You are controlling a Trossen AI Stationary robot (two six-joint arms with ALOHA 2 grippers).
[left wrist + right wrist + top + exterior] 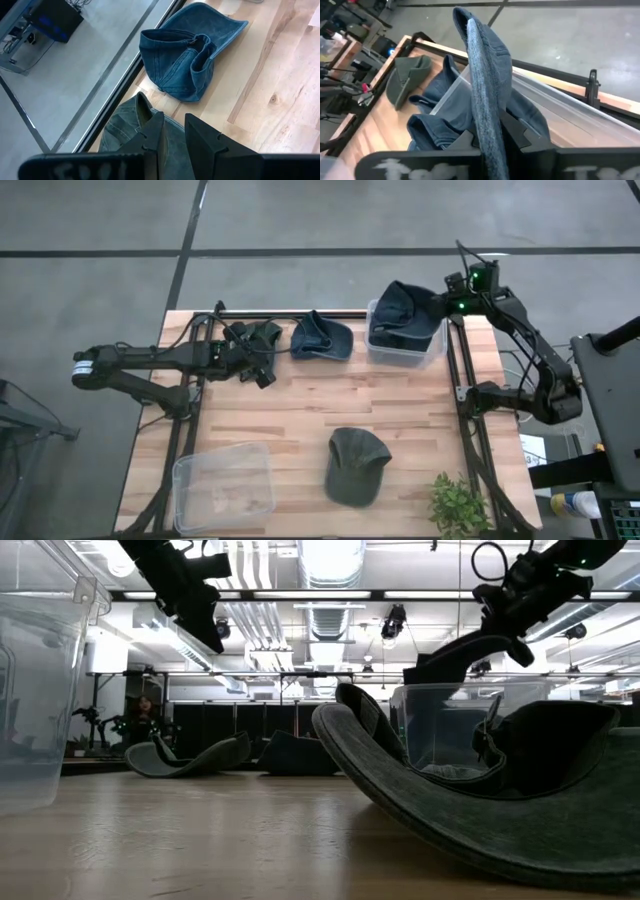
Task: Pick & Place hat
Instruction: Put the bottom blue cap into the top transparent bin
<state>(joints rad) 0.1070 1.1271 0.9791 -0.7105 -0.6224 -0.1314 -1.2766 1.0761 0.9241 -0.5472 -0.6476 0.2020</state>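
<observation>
**Right gripper holds a denim hat over the far bin; left gripper high over a grey-green hat**

Check the right gripper first. You will find it at the far right of the table, above the clear bin. Its fingers are pinched on the brim of a dark blue hat; the right wrist view shows the brim standing on edge between the two fingers. The body of this hat hangs over the bin's open top. More blue denim lies inside the bin beneath it; you cannot tell whether that is the same hat or another one.

Next, locate the left gripper at the far edge, left of centre. It sits directly above a grey-green hat lying at the table's edge. The fingers stand close together with a narrow gap; they do not touch the fabric.

Note the other items on the table:
- A blue denim hat lies just beside the left gripper, between it and the bin.
- A dark green cap lies near the front centre.
- An empty clear container stands at the front left.
- A small plant stands at the front right.
</observation>
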